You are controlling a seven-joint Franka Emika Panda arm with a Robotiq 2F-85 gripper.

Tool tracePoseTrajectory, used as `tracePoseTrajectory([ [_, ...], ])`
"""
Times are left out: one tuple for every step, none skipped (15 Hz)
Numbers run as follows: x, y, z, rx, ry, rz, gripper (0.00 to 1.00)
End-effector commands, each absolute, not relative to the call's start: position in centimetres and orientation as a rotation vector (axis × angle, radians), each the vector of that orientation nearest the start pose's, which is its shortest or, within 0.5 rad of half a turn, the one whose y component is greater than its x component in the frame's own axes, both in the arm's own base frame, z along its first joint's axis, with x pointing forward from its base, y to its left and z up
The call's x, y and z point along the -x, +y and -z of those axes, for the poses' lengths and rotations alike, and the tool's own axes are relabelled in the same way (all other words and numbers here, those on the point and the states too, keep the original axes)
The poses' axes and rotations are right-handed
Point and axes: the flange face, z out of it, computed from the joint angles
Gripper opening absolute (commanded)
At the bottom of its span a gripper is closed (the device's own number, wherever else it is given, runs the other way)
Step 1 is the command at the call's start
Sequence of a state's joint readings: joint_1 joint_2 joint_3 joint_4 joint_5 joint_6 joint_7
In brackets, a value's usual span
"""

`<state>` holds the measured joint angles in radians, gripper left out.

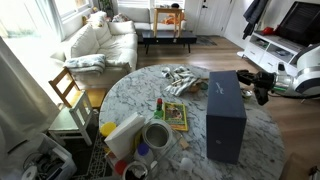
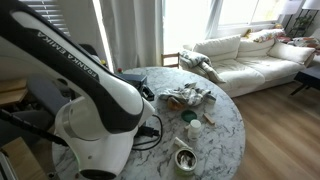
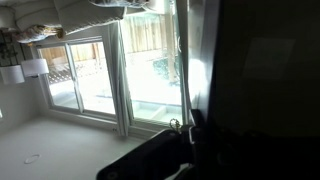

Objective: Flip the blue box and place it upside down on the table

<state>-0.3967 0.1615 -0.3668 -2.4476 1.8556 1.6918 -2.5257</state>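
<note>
The blue box (image 1: 225, 112) stands on its side on the round marble table (image 1: 135, 95), its smooth navy outside facing the camera. My gripper (image 1: 256, 88) reaches in level from the right, at the box's upper far corner, and appears shut on its edge. In the wrist view the dark box wall (image 3: 260, 80) fills the right half, close against my fingers (image 3: 190, 130). In an exterior view my arm (image 2: 90, 100) hides nearly all of the box; the table (image 2: 225, 125) shows beside it.
A crumpled cloth (image 1: 181, 78), a small colourful booklet (image 1: 176, 115), a white tape roll (image 1: 157, 134) and other clutter lie left of the box. A wooden chair (image 1: 68, 92) stands at the table's left and a white sofa (image 1: 100, 40) behind it.
</note>
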Motion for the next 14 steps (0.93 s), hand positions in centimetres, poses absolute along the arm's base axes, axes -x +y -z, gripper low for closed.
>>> tracePoseTrajectory([
  [-40.1, -26.5, -26.3, 1.949, -0.506, 1.924, 0.01],
  [-40.2, -26.9, -26.6, 1.964, -0.532, 1.932, 0.01],
  [-40.1, -27.2, -26.8, 1.979, -0.550, 1.924, 0.01],
  [-40.1, -27.5, -26.7, 1.995, -0.560, 1.915, 0.01],
  [-39.9, -27.9, -26.6, 2.004, -0.580, 1.904, 0.01],
  [-39.8, -28.3, -26.6, 2.008, -0.593, 1.896, 0.01],
  [-39.6, -28.6, -26.5, 2.007, -0.626, 1.895, 0.01],
  [-39.4, -28.9, -26.4, 1.991, -0.625, 1.907, 0.01],
  [-39.3, -29.2, -26.4, 1.968, -0.632, 1.937, 0.01],
  [-39.0, -29.3, -25.9, 1.955, -0.619, 1.942, 0.01],
  [-38.8, -29.3, -25.5, 1.942, -0.604, 1.951, 0.01],
  [-38.5, -29.3, -24.7, 1.948, -0.588, 1.945, 0.01],
  [-38.4, -29.4, -24.5, 1.957, -0.587, 1.940, 0.01],
  [-39.1, -29.1, -26.7, 1.936, -0.560, 1.947, 0.04],
])
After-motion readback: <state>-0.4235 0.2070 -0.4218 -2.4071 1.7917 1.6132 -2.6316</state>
